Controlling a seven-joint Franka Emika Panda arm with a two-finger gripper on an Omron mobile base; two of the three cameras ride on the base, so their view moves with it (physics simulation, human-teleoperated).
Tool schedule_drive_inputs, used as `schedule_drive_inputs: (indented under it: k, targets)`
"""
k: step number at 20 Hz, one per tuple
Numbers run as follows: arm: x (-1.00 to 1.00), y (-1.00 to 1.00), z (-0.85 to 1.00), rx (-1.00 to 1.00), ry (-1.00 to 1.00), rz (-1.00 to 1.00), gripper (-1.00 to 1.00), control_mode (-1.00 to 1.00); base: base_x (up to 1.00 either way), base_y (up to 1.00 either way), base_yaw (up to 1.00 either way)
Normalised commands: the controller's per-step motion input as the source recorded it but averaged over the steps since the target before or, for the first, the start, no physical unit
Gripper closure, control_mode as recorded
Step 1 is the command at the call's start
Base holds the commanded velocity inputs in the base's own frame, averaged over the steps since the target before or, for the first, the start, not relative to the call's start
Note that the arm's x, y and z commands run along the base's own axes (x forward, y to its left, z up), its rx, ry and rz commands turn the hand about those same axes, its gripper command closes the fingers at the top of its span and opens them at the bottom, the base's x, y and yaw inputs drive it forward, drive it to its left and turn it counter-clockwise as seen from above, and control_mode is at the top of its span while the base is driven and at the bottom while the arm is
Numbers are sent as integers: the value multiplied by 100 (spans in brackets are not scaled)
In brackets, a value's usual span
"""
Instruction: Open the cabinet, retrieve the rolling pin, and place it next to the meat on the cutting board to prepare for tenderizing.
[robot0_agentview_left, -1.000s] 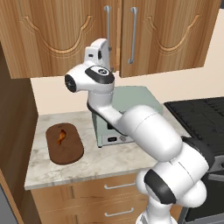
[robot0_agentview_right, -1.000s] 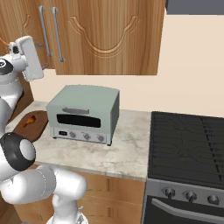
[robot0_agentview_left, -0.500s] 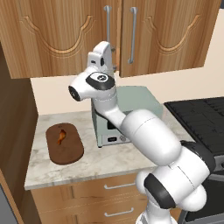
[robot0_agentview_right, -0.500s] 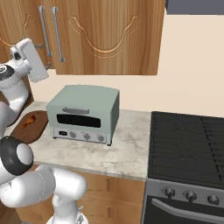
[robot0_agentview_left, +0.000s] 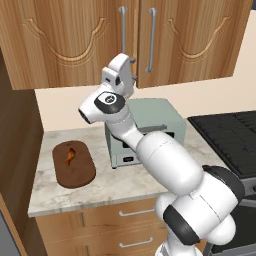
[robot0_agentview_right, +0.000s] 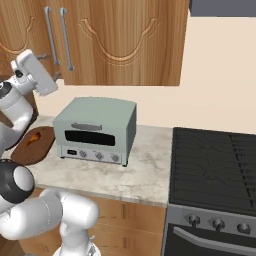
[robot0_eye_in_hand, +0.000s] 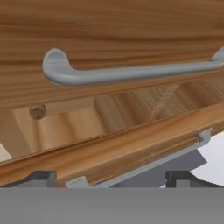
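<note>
The cabinet (robot0_agentview_left: 65, 40) (robot0_agentview_right: 125, 40) hangs over the counter, its two vertical silver handles (robot0_agentview_left: 152, 35) side by side. My gripper (robot0_agentview_left: 133, 69) (robot0_agentview_right: 51, 66) is open at the lower end of the left door's handle (robot0_agentview_left: 122, 30). In the hand view one handle (robot0_eye_in_hand: 131, 74) runs across the top, and a second bar with a wooden door edge lies between my gripper's (robot0_eye_in_hand: 113, 177) fingertips. Paler wood and a small round brown knob (robot0_eye_in_hand: 37, 111) show between the handles; I cannot tell what it is. The rolling pin is hidden. The meat (robot0_agentview_left: 70, 155) (robot0_agentview_right: 34, 136) lies on the cutting board (robot0_agentview_left: 75, 172) (robot0_agentview_right: 30, 150).
A pale green toaster oven (robot0_agentview_left: 155, 120) (robot0_agentview_right: 100, 125) stands on the marble counter right of the board, under my arm. A black stove (robot0_agentview_left: 230, 135) (robot0_agentview_right: 215, 165) sits to the right. Drawers (robot0_agentview_left: 125, 212) run below the counter. A tall wooden side panel (robot0_agentview_left: 15, 150) closes the left.
My hand has dropped slightly by the cabinet doors, still at the lower end of the handles. The jaws stayed open. The board and meat have not moved.
</note>
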Motion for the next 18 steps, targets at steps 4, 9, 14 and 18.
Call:
schedule_drive_inputs:
  k: [4,9,14,18]
  targets:
    - [32,-9,2,4,0,-3,-100,-100,0,0,0]
    - [28,0,0,7,0,1,-100,-100,0,0,0]
    - [11,0,0,7,0,2,-100,-100,0,0,0]
    - [3,0,0,6,0,2,-100,-100,0,0,0]
